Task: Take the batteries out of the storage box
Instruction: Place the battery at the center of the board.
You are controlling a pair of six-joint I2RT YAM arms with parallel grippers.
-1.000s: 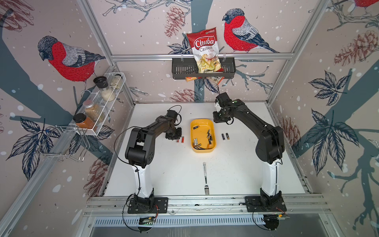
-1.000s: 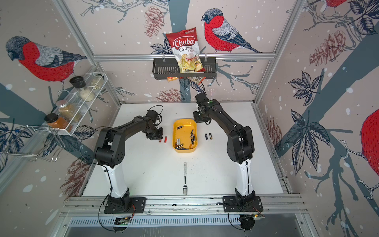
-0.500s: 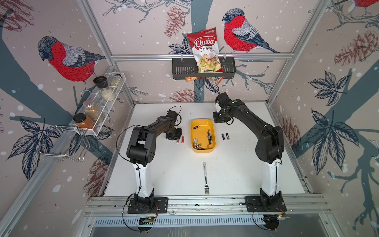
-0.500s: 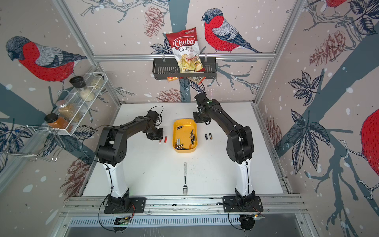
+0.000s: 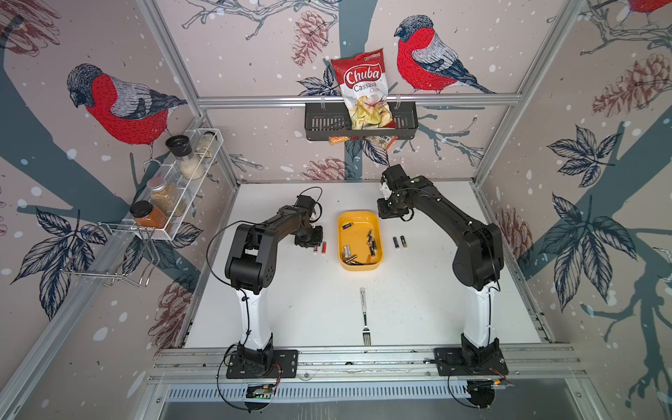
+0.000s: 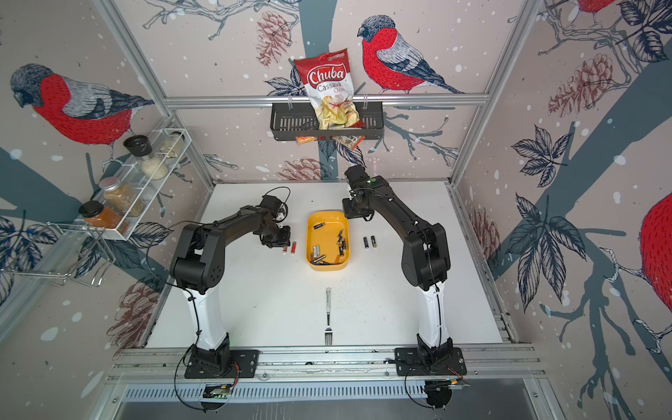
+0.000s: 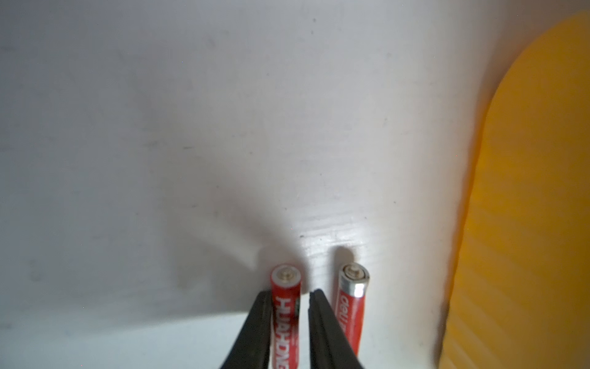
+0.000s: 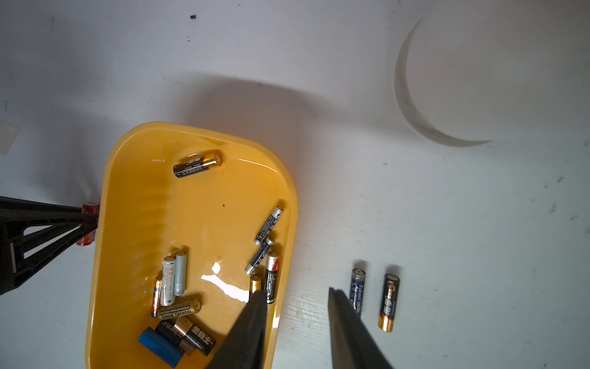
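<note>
The yellow storage box point(image 5: 358, 218) point(image 6: 327, 220) point(image 8: 198, 217) lies mid-table with several batteries point(image 5: 371, 245) point(image 8: 172, 281) in it. Two red batteries lie left of it: one point(image 7: 285, 306) point(image 5: 315, 248) between the fingers of my left gripper point(image 7: 290, 292) point(image 5: 315, 244), the other point(image 7: 351, 303) point(image 5: 324, 247) beside it. The left jaws stand slightly apart, with a thin gap on one side of the battery. Two dark batteries point(image 8: 358, 290) point(image 8: 389, 302) point(image 5: 395, 242) lie right of the box. My right gripper point(image 8: 296, 290) point(image 5: 386, 214) hangs open and empty above the box's far right rim.
A silver fork point(image 5: 364, 312) lies towards the table's front. A black wall basket point(image 5: 320, 125) with a chip bag hangs at the back, and a spice rack point(image 5: 174, 182) on the left wall. A white round shape point(image 8: 479, 80) shows in the right wrist view.
Both arms stay almost where they were; the left arm's elbow has shifted very slightly.
</note>
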